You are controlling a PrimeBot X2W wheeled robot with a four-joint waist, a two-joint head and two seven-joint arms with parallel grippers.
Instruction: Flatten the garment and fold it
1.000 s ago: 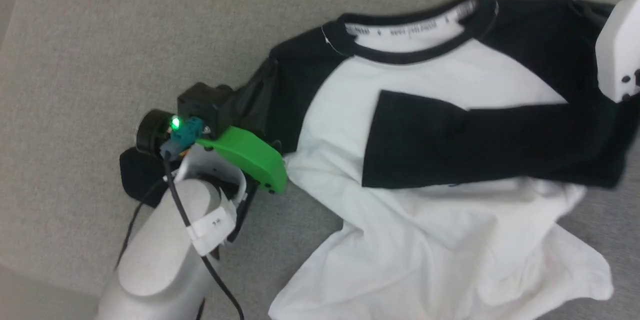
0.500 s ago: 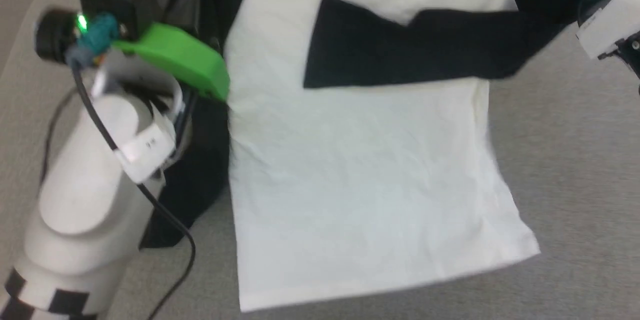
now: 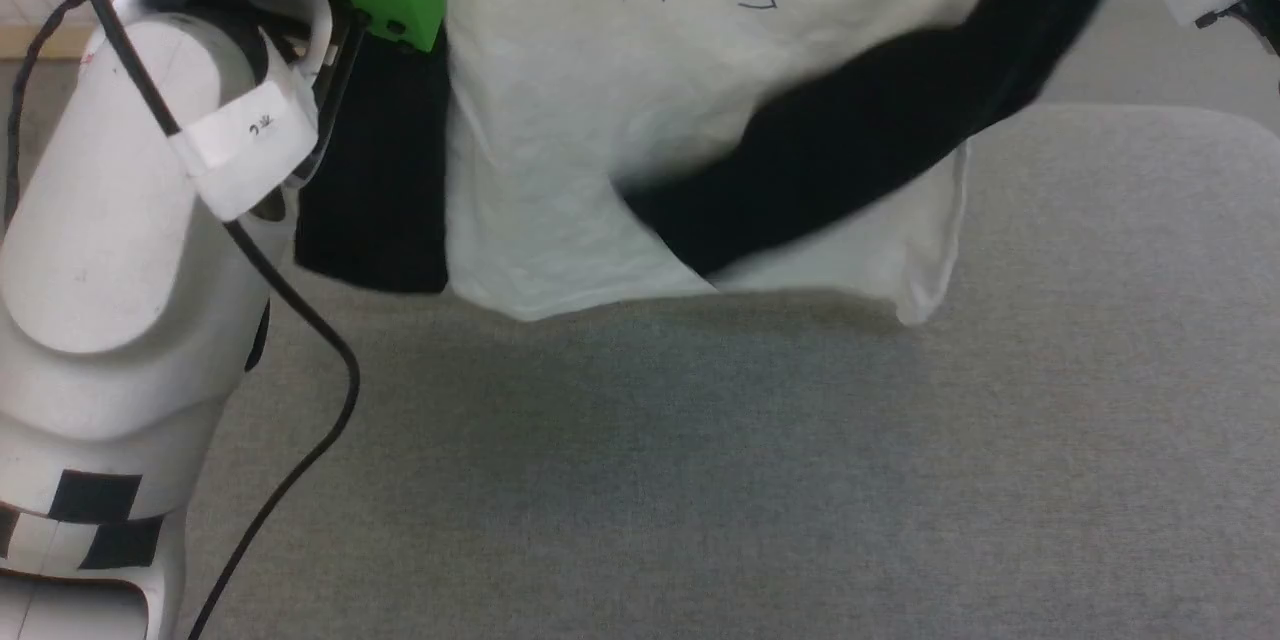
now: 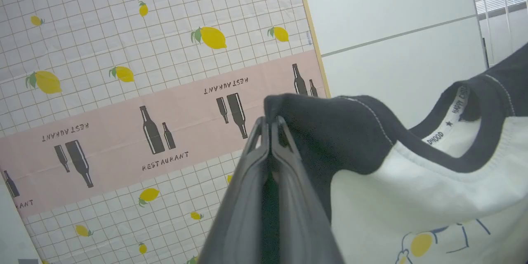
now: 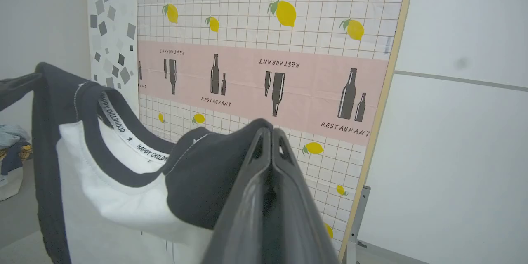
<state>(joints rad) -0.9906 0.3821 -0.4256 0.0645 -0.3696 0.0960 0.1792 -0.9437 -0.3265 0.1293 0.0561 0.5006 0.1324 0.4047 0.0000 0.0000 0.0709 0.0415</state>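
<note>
My left pincer (image 4: 270, 126) is clamped shut on a black shoulder of the garment (image 3: 560, 120), and my right pincer (image 5: 271, 134) is pinched on the other shoulder. So it hangs spread between them: white front with a little yellow print facing me, one black sleeve draped across it, hem over the grey table (image 3: 800, 470).

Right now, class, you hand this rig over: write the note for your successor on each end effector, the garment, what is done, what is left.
Left end effector: shut on the garment's black shoulder.
Right end effector: shut on the other black shoulder.
Garment: hangs from both over the grey table; one black sleeve drapes across its white front.
Done: gripped at both shoulders.
Left: lay it flat, clear the sleeve, fold.
</note>
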